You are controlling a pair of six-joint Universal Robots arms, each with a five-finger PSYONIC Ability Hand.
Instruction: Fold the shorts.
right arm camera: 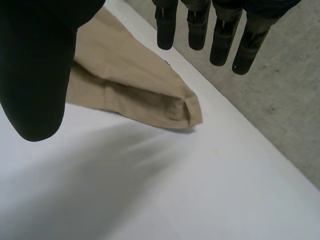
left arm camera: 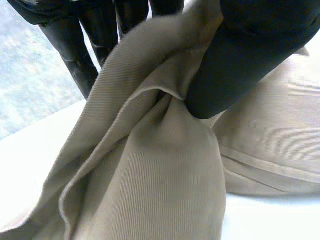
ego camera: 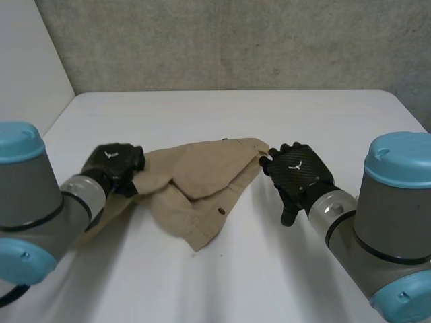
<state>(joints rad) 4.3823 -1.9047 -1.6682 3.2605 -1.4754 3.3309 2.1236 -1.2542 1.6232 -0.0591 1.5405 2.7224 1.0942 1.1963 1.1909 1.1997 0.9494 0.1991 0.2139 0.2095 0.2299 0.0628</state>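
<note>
The beige shorts lie crumpled in the middle of the white table, partly folded over themselves. My left hand is at their left edge, shut on a bunch of the cloth; in the left wrist view the thumb presses a gathered fold of the shorts against the fingers. My right hand hovers at the right corner of the shorts, open. In the right wrist view its fingers and thumb stand apart above the waistband corner of the shorts, holding nothing.
A grey wall rises behind the table's far edge. Bare table surface stretches in front of the shorts and to their right.
</note>
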